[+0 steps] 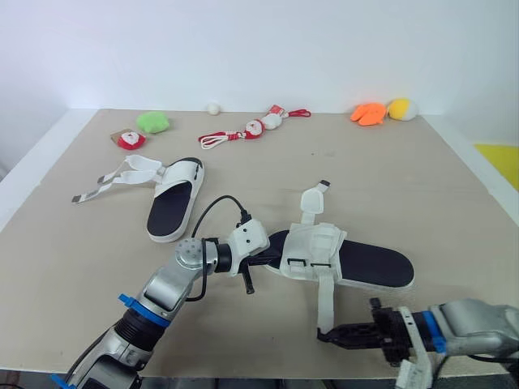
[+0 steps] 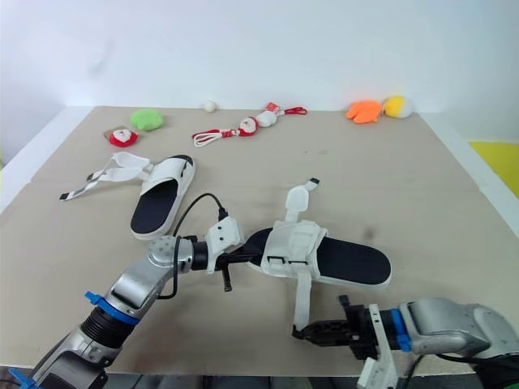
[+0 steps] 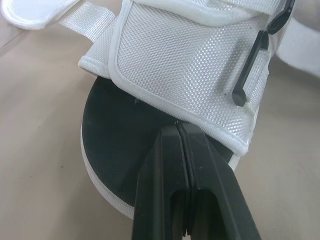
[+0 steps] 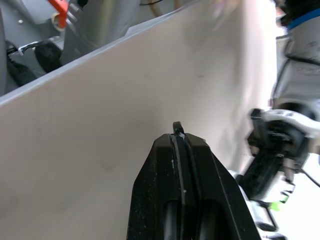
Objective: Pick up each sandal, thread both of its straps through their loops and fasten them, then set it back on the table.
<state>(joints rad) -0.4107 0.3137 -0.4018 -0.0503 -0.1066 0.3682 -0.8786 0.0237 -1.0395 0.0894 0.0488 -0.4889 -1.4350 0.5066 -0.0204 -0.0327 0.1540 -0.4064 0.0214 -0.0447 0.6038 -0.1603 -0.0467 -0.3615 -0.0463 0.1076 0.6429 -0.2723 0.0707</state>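
The near white sandal (image 1: 357, 261) with a black footbed lies mid-table. My left gripper (image 1: 278, 261) is shut and empty at the edge of its mesh upper (image 3: 175, 65) at the left end. One loose strap (image 1: 326, 296) runs toward the front edge, and my right gripper (image 1: 323, 335) is shut on its black tip (image 4: 177, 128). The other strap (image 1: 312, 201) points away, unfastened. A second sandal (image 1: 174, 203) lies farther back on the left, with its straps (image 1: 113, 178) spread open on the table.
Along the back edge sit a green plush (image 1: 152, 121), a red-and-white toy (image 1: 130, 140), a small white ball (image 1: 213, 108), a red rope toy (image 1: 243, 132) and orange (image 1: 369, 113) and yellow (image 1: 401, 108) plushes. The table's front edge (image 1: 268, 374) is just below my right gripper.
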